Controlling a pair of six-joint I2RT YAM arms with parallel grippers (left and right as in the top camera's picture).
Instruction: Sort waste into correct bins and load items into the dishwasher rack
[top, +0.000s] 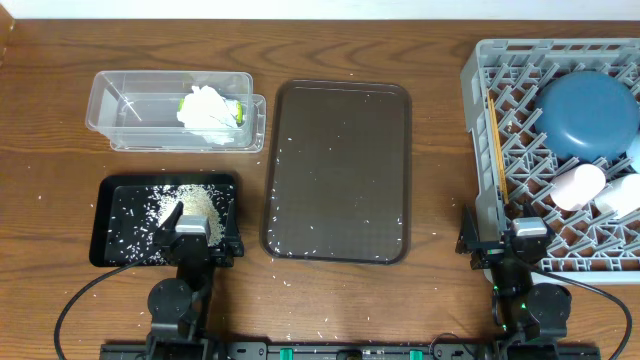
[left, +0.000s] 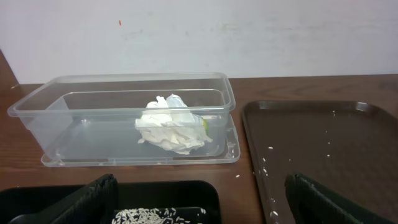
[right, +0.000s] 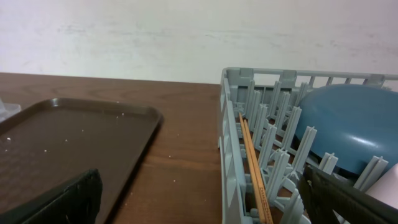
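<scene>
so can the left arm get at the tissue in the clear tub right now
Probably yes. The left gripper is open, facing the clear tub, which is open at the top; the tissue lies loose inside. Only the tub's near wall intervenes, so reaching in from above looks best.

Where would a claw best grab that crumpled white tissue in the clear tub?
Probably from straight above, pinching the tissue at its raised, crumpled top: it lies loose on the floor of the clear tub, whose walls block a sideways approach.
</scene>
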